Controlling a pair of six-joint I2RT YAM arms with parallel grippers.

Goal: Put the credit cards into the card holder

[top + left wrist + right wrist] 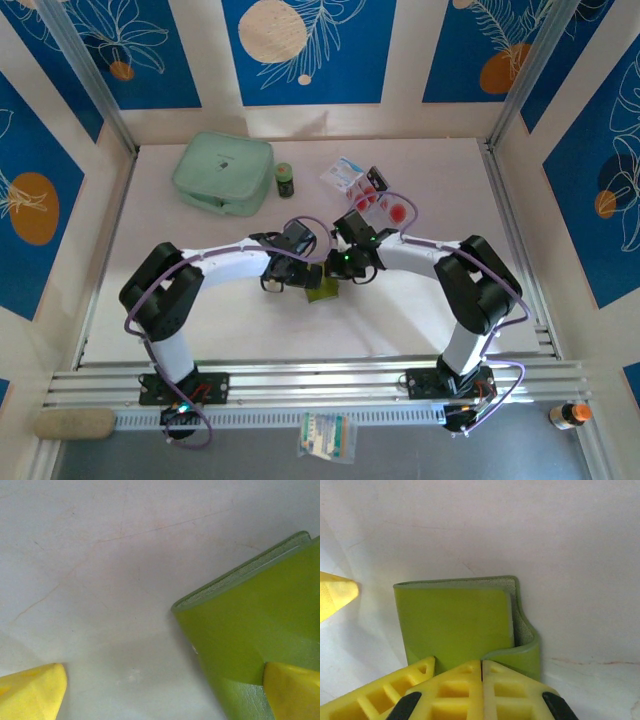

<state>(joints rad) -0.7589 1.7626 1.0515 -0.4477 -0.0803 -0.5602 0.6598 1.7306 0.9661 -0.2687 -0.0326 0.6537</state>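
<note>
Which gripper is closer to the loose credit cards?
Right. The right gripper is at the card holder, just short of the credit cards; the left gripper sits farther left.

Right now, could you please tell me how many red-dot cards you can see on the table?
3. One red-dot card lies beside the sachet, a second just behind it, and a third farthest right. They overlap in a fan, so more may be hidden.

Smooth leathery card holder (455,625), matt table (125,555)
</note>
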